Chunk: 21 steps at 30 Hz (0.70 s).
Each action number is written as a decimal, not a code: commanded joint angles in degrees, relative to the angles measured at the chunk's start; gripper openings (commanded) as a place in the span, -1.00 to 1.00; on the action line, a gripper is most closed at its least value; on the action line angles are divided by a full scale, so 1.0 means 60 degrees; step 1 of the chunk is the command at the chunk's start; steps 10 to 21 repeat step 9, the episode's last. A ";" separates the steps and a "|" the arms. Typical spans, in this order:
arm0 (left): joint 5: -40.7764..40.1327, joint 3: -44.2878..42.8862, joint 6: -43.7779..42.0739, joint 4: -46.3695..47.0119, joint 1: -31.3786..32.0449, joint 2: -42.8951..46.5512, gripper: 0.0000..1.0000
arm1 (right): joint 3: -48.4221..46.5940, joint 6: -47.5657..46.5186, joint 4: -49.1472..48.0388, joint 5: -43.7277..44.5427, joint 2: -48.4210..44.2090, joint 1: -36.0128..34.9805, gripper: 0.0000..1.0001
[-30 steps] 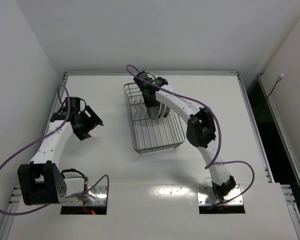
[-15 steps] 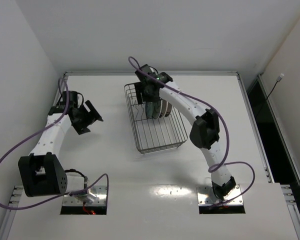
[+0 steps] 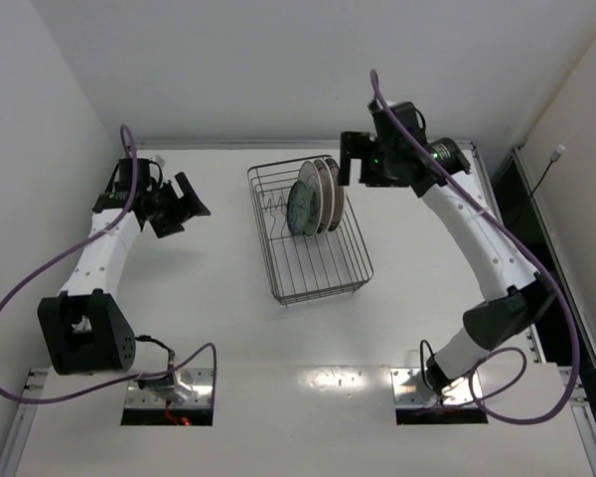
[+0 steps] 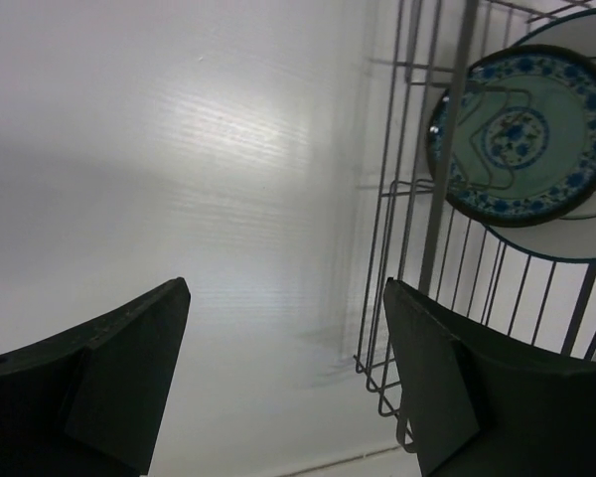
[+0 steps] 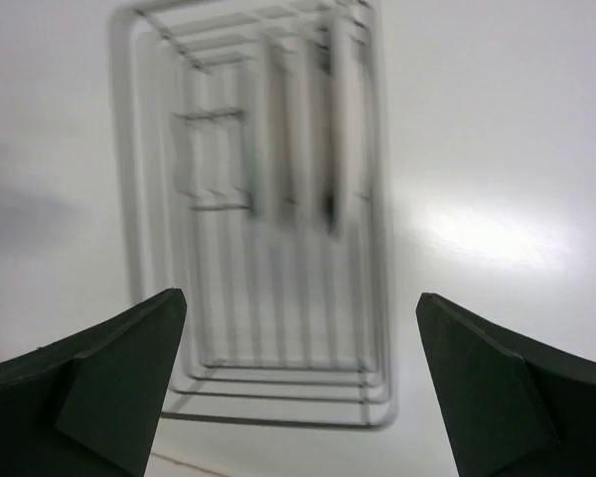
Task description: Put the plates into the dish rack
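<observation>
Round plates [image 3: 313,196] stand upright in a grey wire dish rack [image 3: 318,270] (white counter [image 3: 228,328] beneath); left hand [image 4: 283,298] and right hand [image 5: 300,303] hang open.

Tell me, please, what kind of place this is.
Probably a robot lab cell, not a kitchen: a white table between plain white walls, a left arm and right arm mounted at its edge, and a dish rack holding plates.

White links [image 3: 104,260], black joints [image 3: 82,336], dark left hand [image 4: 285,288] and right hand [image 5: 300,296], purple cables [image 3: 574,343].
</observation>
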State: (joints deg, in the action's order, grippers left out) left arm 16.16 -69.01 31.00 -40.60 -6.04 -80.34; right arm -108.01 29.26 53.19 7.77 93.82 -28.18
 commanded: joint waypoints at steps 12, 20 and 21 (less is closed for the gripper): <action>0.1697 0.1819 0.0221 0.3453 0.0348 0.0604 1.00 | 0.4259 -0.0409 0.0437 0.1966 -0.2142 0.1358 0.99; 0.1697 0.1819 0.0221 0.3453 0.0348 0.0604 1.00 | 0.4259 -0.0409 0.0437 0.1966 -0.2142 0.1358 0.99; 0.1697 0.1819 0.0221 0.3453 0.0348 0.0604 1.00 | 0.4259 -0.0409 0.0437 0.1966 -0.2142 0.1358 0.99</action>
